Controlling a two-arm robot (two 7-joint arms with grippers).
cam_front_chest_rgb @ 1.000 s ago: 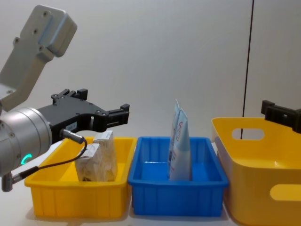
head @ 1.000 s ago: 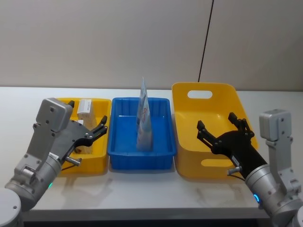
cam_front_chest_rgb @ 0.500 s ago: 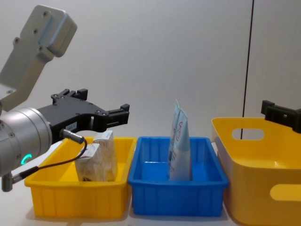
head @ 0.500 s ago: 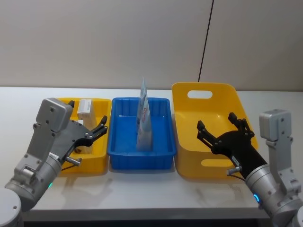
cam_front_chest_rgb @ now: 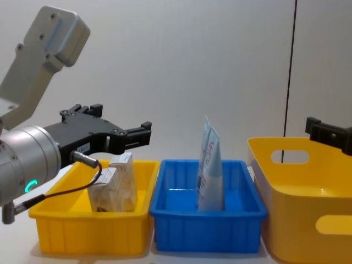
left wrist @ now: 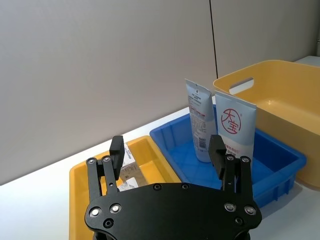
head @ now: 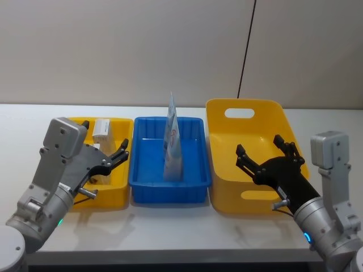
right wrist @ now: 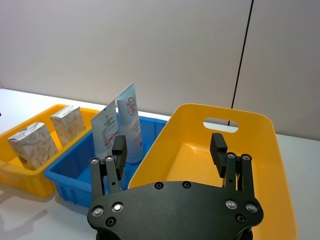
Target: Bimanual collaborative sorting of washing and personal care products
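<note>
L gripper [head: 105,139] open above small yellow tray [head: 109,198], carton [head: 102,129] just ahead; R gripper [head: 264,148] open above big yellow bin [head: 224,170]; tube [head: 172,146] between grippers.

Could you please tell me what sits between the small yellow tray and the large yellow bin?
The blue tray, holding two standing tubes, as the head view shows.

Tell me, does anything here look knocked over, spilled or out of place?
Nothing stands out. Two cartons sit in the small yellow tray, two tubes stand upright in the blue tray, nothing is spilled, and the left gripper and right gripper hover open, holding nothing.
</note>
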